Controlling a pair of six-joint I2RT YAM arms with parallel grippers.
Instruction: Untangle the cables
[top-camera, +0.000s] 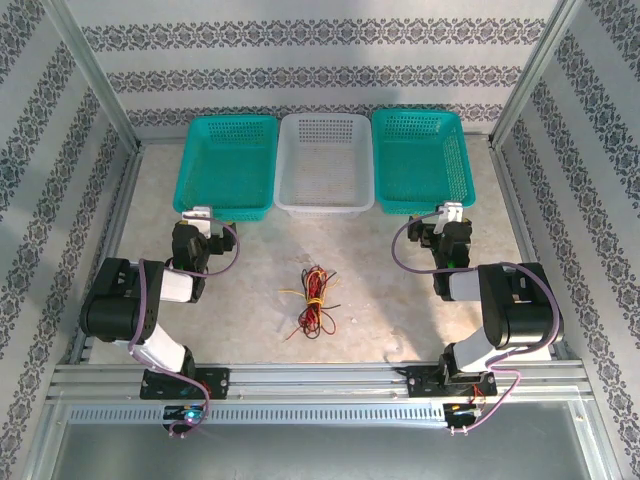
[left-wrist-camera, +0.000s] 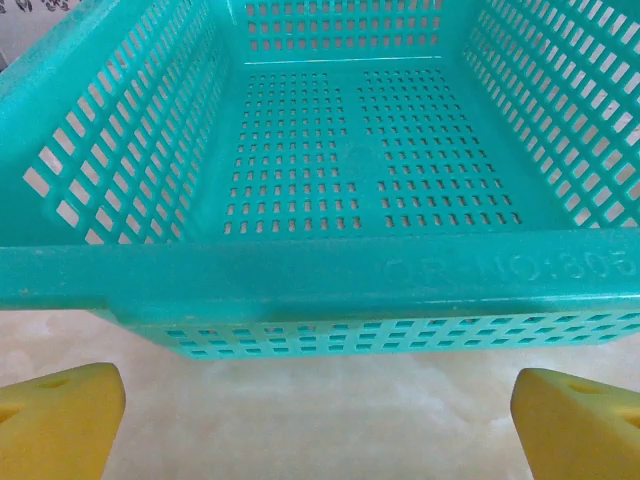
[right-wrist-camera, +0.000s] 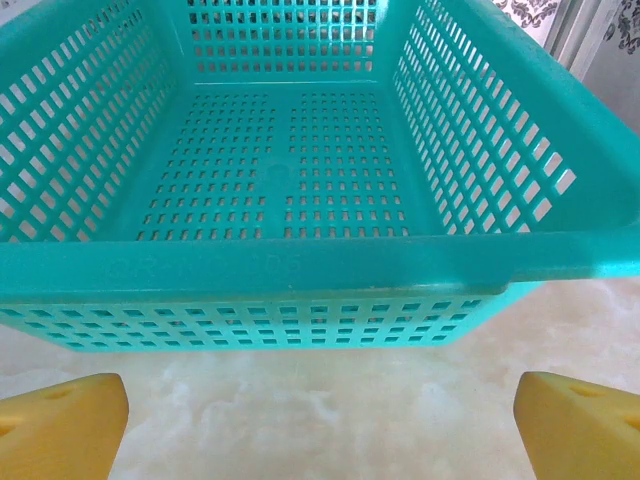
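The cables (top-camera: 313, 300) lie on the worktop (top-camera: 390, 300) as one loose tangled bundle of thin red, yellow and black wires. In the top view the bundle is about in the middle between the two arms. It is on the near side of the white basket (top-camera: 326, 160) and well apart from it. Some thin ends come out of the bundle to the sides. Nothing is touching the cables.

Three baskets stand in a row along the far side of the worktop, edge to edge: a teal basket on the left (top-camera: 228, 160), the white one in the centre, and a teal basket on the right (top-camera: 420, 155). All three have holes in the walls and in the bottom.

The left arm (top-camera: 190, 265) points toward the left teal basket, and its wrist camera looks over the near rim into this basket. The left fingers (left-wrist-camera: 60, 420) are yellow and stand wide apart at the two lower corners of that view, with nothing between them.

The right arm (top-camera: 455, 255) points in the same way toward the right teal basket. The right fingers (right-wrist-camera: 62, 425) are also yellow, spread wide and holding nothing. Under them there is bare pale worktop, just before the basket wall.
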